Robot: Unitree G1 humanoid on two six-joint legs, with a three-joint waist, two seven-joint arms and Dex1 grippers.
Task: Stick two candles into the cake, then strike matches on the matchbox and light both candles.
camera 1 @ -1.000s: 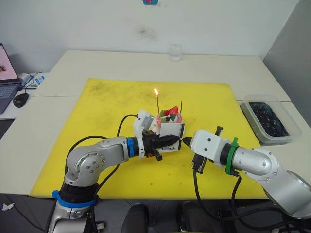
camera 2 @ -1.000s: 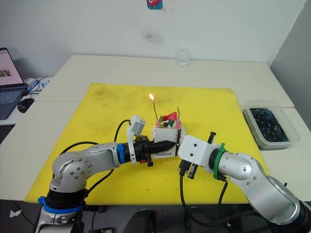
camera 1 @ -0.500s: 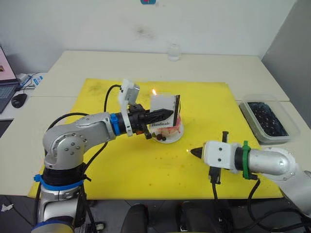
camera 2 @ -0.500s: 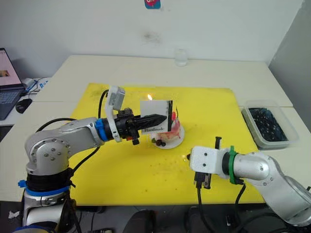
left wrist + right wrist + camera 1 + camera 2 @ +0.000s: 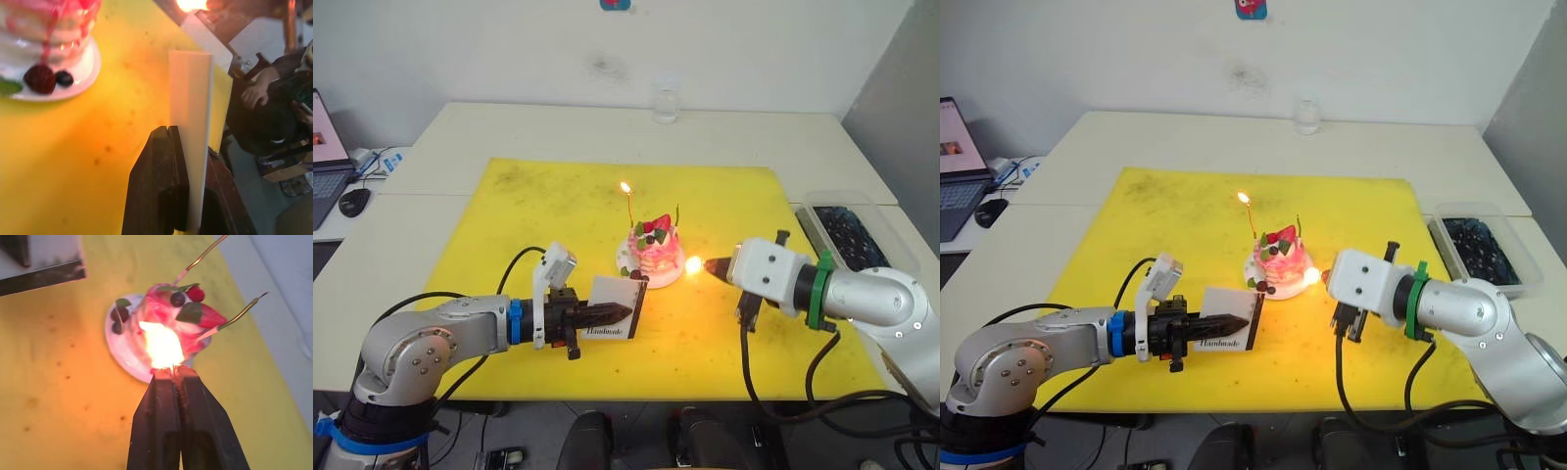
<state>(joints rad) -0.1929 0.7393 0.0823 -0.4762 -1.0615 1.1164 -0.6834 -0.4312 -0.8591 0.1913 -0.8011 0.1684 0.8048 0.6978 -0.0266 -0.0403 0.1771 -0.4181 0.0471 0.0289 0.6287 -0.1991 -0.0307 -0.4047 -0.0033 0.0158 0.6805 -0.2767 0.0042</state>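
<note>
R hand point(image 5: 172, 374) – lit match point(image 5: 164, 346) near cake point(image 5: 655, 248) edge.

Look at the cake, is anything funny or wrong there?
One candle burns, while the other candle is unlit. The right gripper holds a flaring match low beside the cake, well below that wick. Berries lie on the plate's rim.

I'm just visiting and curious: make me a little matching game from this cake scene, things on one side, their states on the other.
Things:
1. left candle
2. right candle
3. matchbox
4. match

States:
A. unlit, in the cake
B. flaming in the right end effector
C. clamped in the left end effector
D. lit, in the cake

Pairs: 1-D, 2-A, 3-C, 4-B
</note>
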